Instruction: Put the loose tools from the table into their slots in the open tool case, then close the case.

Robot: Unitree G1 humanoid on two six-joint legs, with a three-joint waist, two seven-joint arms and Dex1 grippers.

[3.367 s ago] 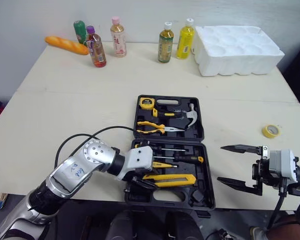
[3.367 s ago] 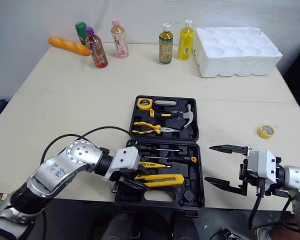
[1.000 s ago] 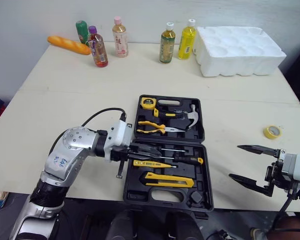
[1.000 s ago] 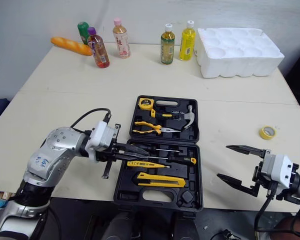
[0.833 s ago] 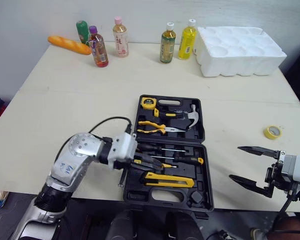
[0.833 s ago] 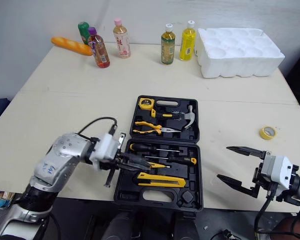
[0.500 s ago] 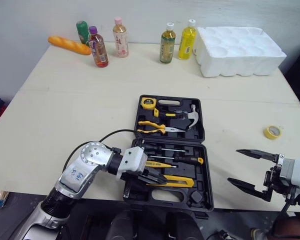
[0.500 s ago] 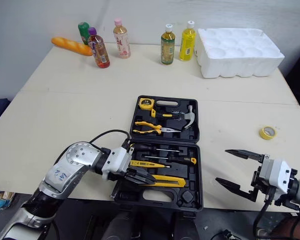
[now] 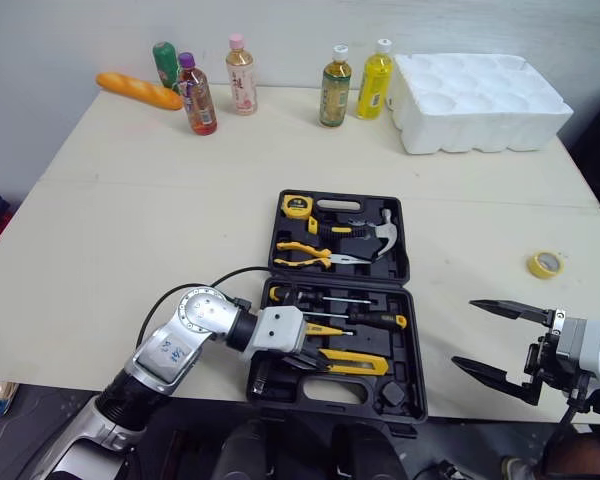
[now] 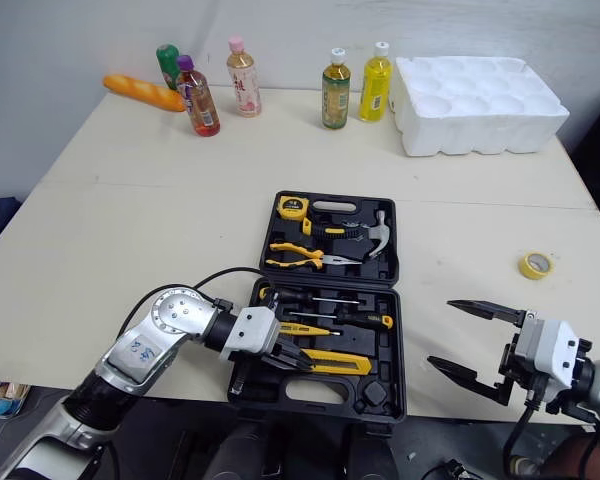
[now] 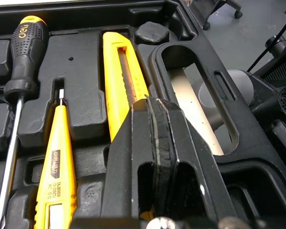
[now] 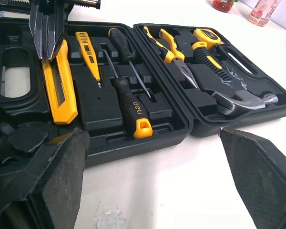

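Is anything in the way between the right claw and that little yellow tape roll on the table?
Nothing visible. The open right claw hovers beside the tool case, and the yellow tape roll lies further back on the table, with bare tabletop between them. The stretch from roll to case is bare too.

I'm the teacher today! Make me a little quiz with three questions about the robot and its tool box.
1. True or false: the left gripper is shut, with its tips over the yellow utility knife.
2. Which thing lies on the table to the right of the tool case? A) a hammer B) a roll of yellow tape C) pliers
3. Fill in the gap: the right gripper has its fingers ____.

Key: 1 true; 2 B; 3 open.
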